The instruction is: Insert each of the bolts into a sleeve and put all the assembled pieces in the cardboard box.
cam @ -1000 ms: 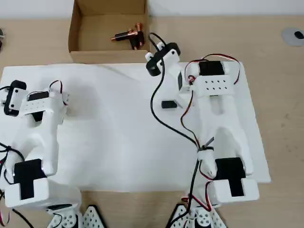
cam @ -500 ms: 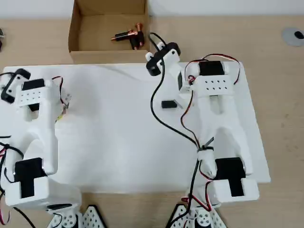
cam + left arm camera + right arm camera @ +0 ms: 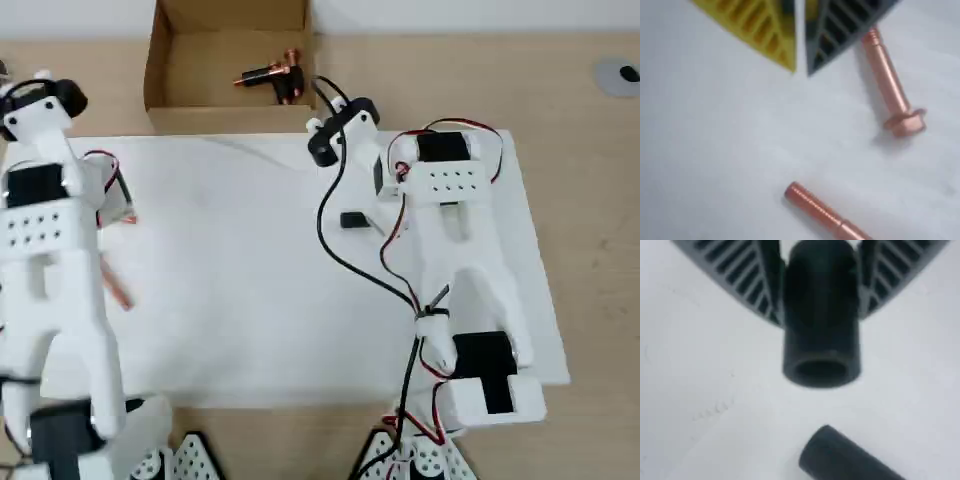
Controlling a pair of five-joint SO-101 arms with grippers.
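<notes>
lying on the white sheet (image 3: 715,150), two copper bolts are seen. one bolt (image 3: 890,90) is placed just beside the left gripper (image 3: 801,71), its tip hidden behind the dark finger; a second bolt (image 3: 822,212) is set near it. the jaws are drawn almost together, with nothing between them. a black sleeve (image 3: 821,360) is clamped in the right gripper (image 3: 821,320), open end towards the camera. a second sleeve (image 3: 845,460) is laid on the sheet close by. assembled pieces (image 3: 272,75) are gathered in the box (image 3: 160,70), near its right wall.
</notes>
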